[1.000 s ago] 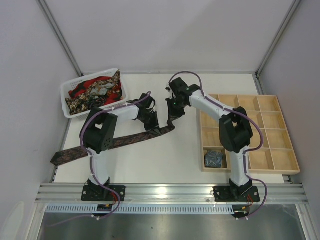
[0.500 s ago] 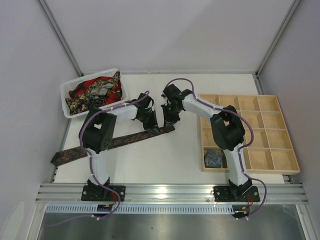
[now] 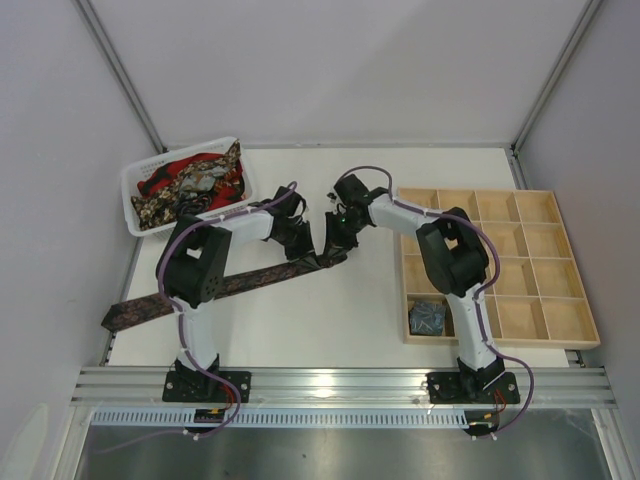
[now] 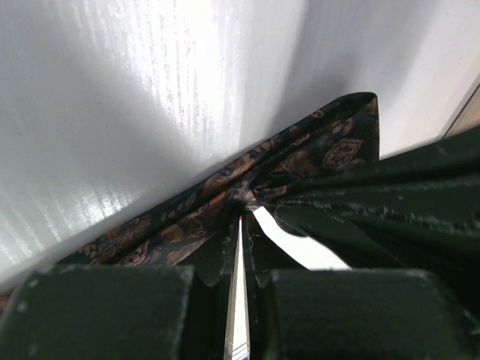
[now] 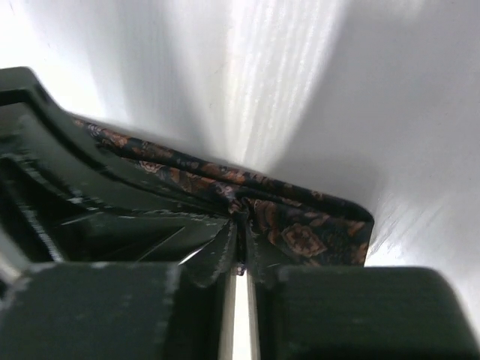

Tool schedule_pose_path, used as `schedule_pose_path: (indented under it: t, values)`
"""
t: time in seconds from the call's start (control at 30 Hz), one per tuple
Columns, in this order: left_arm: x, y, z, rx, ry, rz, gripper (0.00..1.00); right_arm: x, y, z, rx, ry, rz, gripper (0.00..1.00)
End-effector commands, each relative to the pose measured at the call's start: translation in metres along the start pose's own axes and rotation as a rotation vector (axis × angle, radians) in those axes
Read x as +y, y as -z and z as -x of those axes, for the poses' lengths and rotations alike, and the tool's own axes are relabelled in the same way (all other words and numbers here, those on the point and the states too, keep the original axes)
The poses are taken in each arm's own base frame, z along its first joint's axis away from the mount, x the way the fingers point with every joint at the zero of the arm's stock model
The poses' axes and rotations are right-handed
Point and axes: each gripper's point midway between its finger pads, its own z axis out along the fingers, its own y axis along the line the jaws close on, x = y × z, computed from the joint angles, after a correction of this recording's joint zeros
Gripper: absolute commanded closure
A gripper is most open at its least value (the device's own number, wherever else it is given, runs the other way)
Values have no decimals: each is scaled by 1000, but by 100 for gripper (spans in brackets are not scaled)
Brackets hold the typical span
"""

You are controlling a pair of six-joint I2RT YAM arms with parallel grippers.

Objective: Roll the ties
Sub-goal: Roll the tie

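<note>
A long dark brown-maroon patterned tie (image 3: 220, 285) lies slantwise across the table, its left end hanging over the table's left edge. Its right end is folded over on itself (image 4: 337, 150) (image 5: 307, 236). My left gripper (image 3: 303, 250) (image 4: 242, 214) is shut, pinching the fabric at the fold. My right gripper (image 3: 338, 243) (image 5: 240, 214) faces it from the other side, shut on the same folded end. The two sets of fingers nearly touch. Several more ties (image 3: 190, 180) lie heaped in a basket. A small grey-blue coiled tie (image 3: 428, 317) sits in the wooden tray.
The white basket (image 3: 128, 200) stands at the back left. A wooden tray (image 3: 540, 343) with several compartments fills the right side of the table. The walls of the enclosure rise on both sides and at the back.
My right gripper has come down and left with the tie's end, from raised behind the fold to right against my left gripper. The end is now folded flat. The left gripper barely moved.
</note>
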Motion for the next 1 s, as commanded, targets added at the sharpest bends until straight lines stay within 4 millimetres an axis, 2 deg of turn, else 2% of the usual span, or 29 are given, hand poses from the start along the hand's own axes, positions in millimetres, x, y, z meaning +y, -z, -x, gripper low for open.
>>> schedule_pose_path:
  t: [0.0,0.03,0.2,0.37,0.47,0.5,0.53,0.67,0.7,0.83,0.97]
  values:
    - [-3,18,9,-51,-15,-14,92,1,0,7,-9,-46,107,85]
    - [-4,21,9,-56,-18,-17,92,-3,-2,3,4,-58,122,83]
    - [-7,34,11,-76,-19,-28,91,10,3,4,29,-119,324,64]
    - [-12,43,12,-80,-7,-54,91,21,9,5,30,-137,433,63]
    - [-16,47,13,-83,-5,-72,91,17,7,6,26,-162,424,66]
    - [-19,48,14,-86,-3,-84,91,14,5,3,31,-184,425,73]
    - [-20,48,13,-82,4,-91,91,16,5,9,12,-195,448,77]
    - [-23,45,12,-75,23,-118,91,12,5,13,12,-230,454,82]
    - [-23,44,12,-74,29,-119,91,10,5,14,13,-233,446,86]
    - [-24,39,12,-64,39,-133,91,-3,-4,13,26,-252,385,92]
    - [-25,28,12,-46,60,-148,91,-5,-5,14,25,-268,380,95]
